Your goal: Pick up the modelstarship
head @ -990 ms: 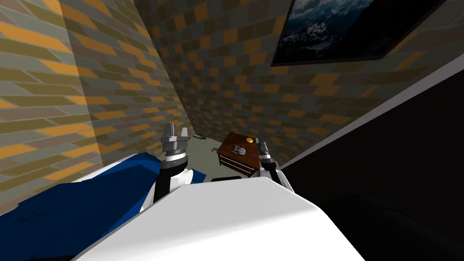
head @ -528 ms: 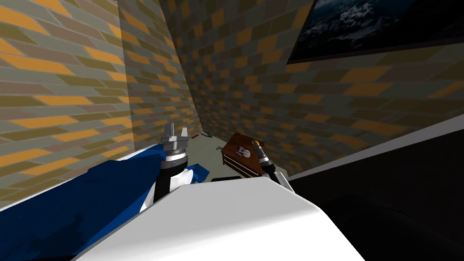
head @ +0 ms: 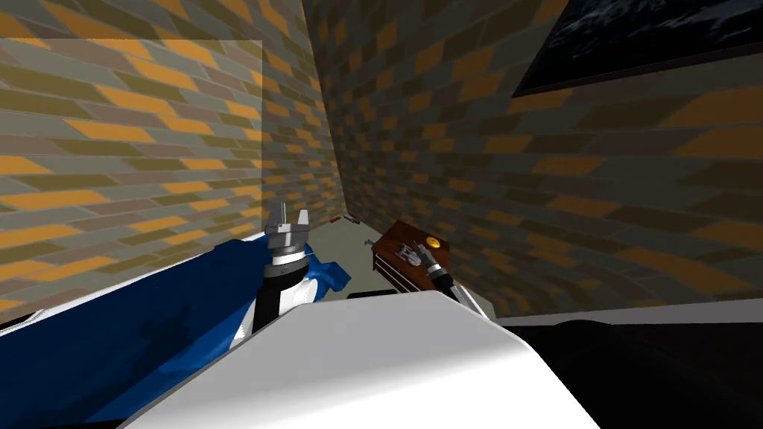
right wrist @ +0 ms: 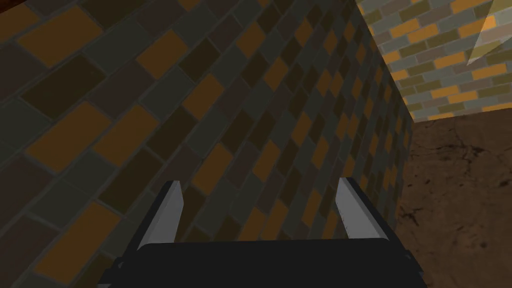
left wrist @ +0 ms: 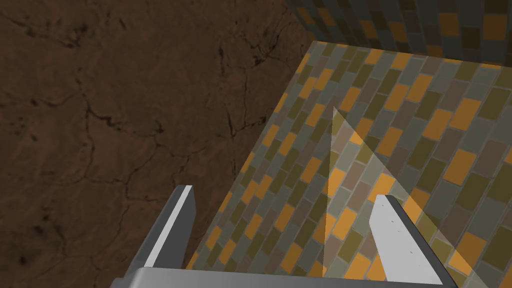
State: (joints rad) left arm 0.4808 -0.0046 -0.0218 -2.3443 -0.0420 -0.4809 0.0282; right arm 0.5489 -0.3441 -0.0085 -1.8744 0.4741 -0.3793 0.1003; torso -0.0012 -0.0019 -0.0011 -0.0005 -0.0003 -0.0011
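Dim render. Orange-and-grey brick wall [head: 134, 149] beyond the left gripper [head: 290, 214] is lit brighter, pale light wedge [left wrist: 350, 170] on it. Darker brick wall [head: 484, 186] past the right gripper [head: 422, 255] is shaded. Corners splay.

Tiny modelstarship [head: 407, 252] on nightstand [head: 392, 270], details indiscernible

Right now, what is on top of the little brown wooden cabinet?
A small light grey model starship and a round yellow thing. My right gripper covers part of the cabinet top, hiding whatever lies beneath.
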